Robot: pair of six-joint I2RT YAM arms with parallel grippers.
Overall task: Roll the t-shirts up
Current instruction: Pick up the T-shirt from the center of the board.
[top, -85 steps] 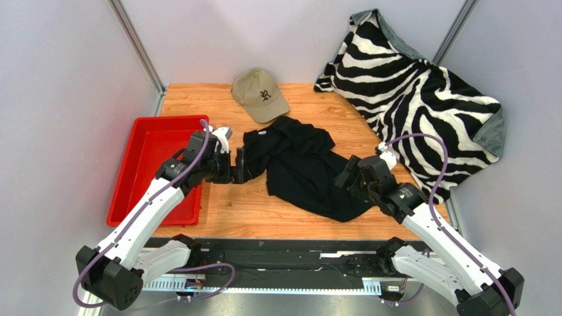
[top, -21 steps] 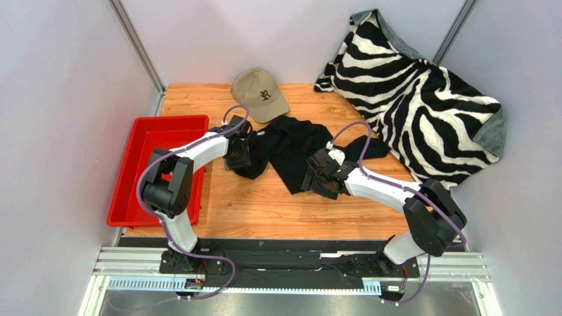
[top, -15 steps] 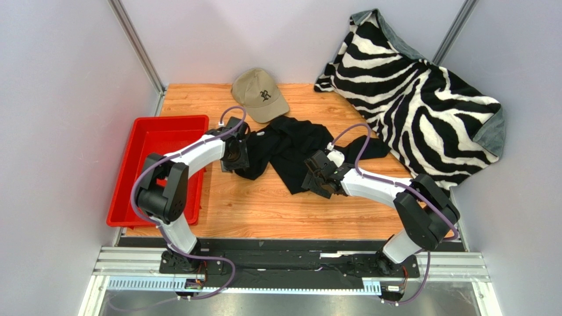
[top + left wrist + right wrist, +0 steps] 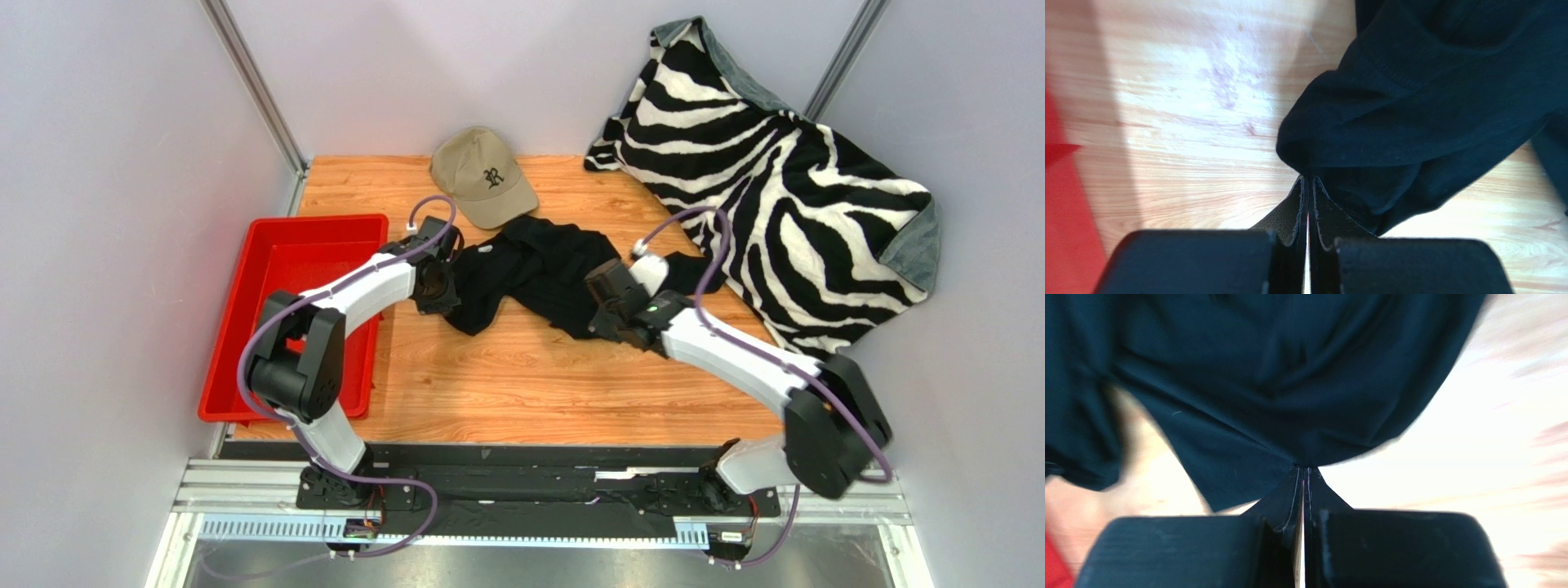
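Note:
The black t-shirt (image 4: 530,270) lies crumpled on the wooden table, just in front of the tan cap. My left gripper (image 4: 438,294) is at the shirt's left edge. In the left wrist view its jaws (image 4: 1309,179) are shut, with a fold of the t-shirt (image 4: 1413,110) pinched at the tips. My right gripper (image 4: 604,309) is at the shirt's near right edge. In the right wrist view it is shut (image 4: 1303,467) on the hem of the t-shirt (image 4: 1290,373), whose wrinkles run into the tips.
A red tray (image 4: 276,312) stands at the left, close behind my left arm, and shows as a red edge (image 4: 1060,233) in the left wrist view. A tan cap (image 4: 481,178) sits at the back. A zebra-striped blanket (image 4: 785,184) covers the back right corner.
Both grippers have gone from open to shut on the shirt. My right gripper moved left and down, dragging the shirt's near flap with it. The left gripper moved down and sideways.

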